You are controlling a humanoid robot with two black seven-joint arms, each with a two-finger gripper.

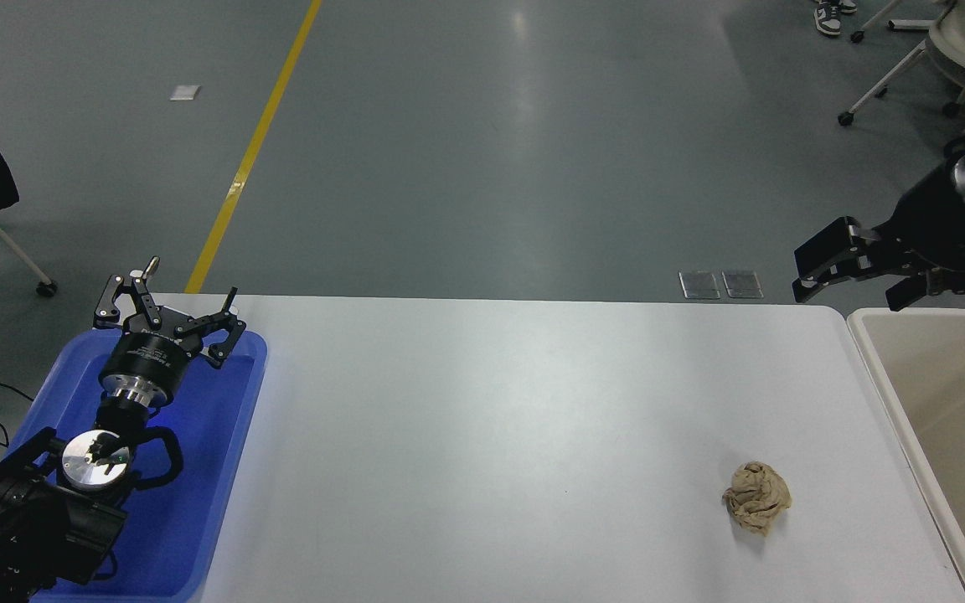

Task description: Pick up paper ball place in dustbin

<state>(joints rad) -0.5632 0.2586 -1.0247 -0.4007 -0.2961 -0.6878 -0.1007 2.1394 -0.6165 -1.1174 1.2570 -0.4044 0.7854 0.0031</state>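
Note:
The paper ball (pixel 756 498), a crumpled tan-brown wad, lies on the white table (pixel 491 435) near its front right. The dustbin (pixel 876 368), a cream-beige tub, stands just off the table's right end and looks empty. My right gripper (pixel 851 280) is open and empty, held in the air beyond the table's far right corner, above the bin's far left corner and well away from the ball. My left gripper (pixel 168 306) is open and parked over the blue tray at the lower left.
A shallow blue tray (pixel 231 435) sits at the table's left end under my left arm. Behind the table is grey floor with a yellow line (pixel 252 151). Office chairs (pixel 943 50) stand at the far right.

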